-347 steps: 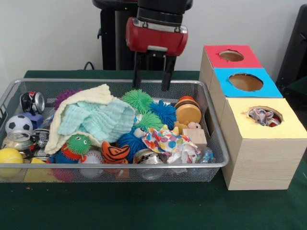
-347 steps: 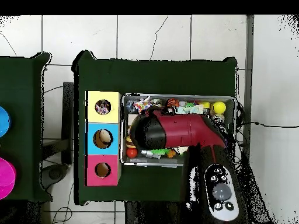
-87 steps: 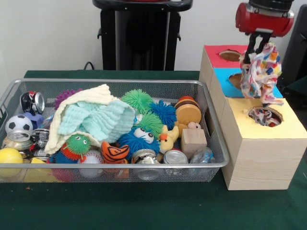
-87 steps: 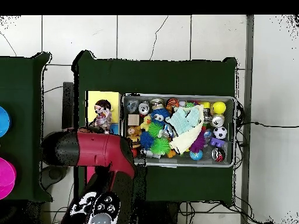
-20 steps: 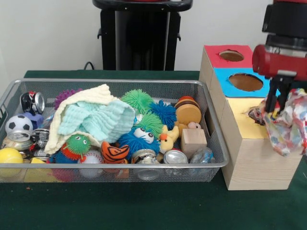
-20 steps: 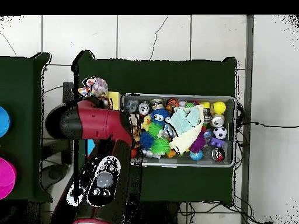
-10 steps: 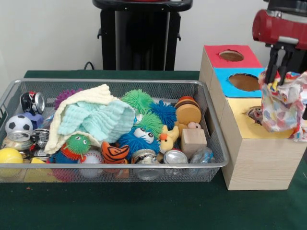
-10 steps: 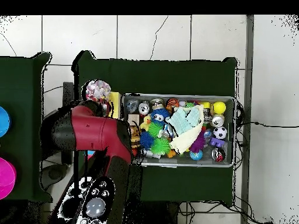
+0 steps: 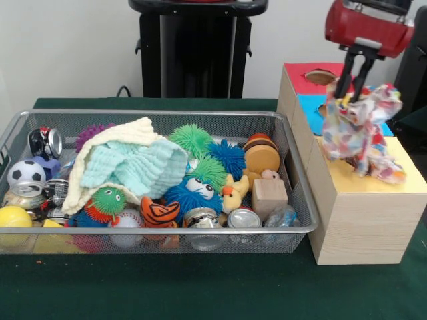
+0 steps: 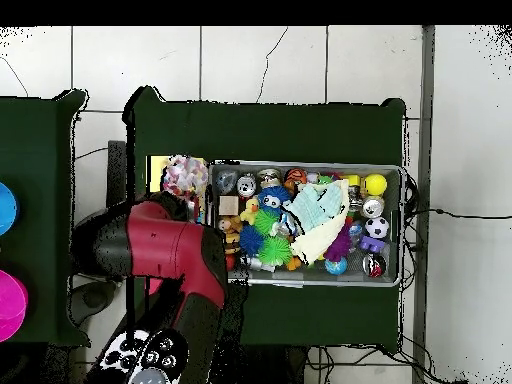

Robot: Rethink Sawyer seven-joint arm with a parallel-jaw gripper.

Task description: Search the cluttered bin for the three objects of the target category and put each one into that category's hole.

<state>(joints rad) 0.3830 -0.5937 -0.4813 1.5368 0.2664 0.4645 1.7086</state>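
My gripper (image 9: 353, 88) is shut on a white polka-dot cloth (image 9: 359, 130). It holds the cloth in the air over the yellow top (image 9: 408, 179) of the pale wooden box. The hanging cloth hides the yellow top's hole. In the overhead view the cloth (image 10: 185, 175) lies over the yellow top (image 10: 155, 168), just left of the wire mesh bin (image 10: 305, 283). The bin (image 9: 160, 230) sits at the left, full of toys. No other polka-dot cloth shows in it.
A cream waffle cloth (image 9: 137, 129) and a mint waffle cloth (image 9: 133, 163) lie heaped in the bin among spiky balls, cans and a wooden block (image 9: 269, 193). The blue top (image 9: 308, 107) and the red top (image 9: 303, 73) stand behind the yellow one. My red arm (image 10: 165, 250) covers them from above.
My gripper has moved up and to the left in the front view. The cloth has swung from beyond the box's right edge back over the yellow top.
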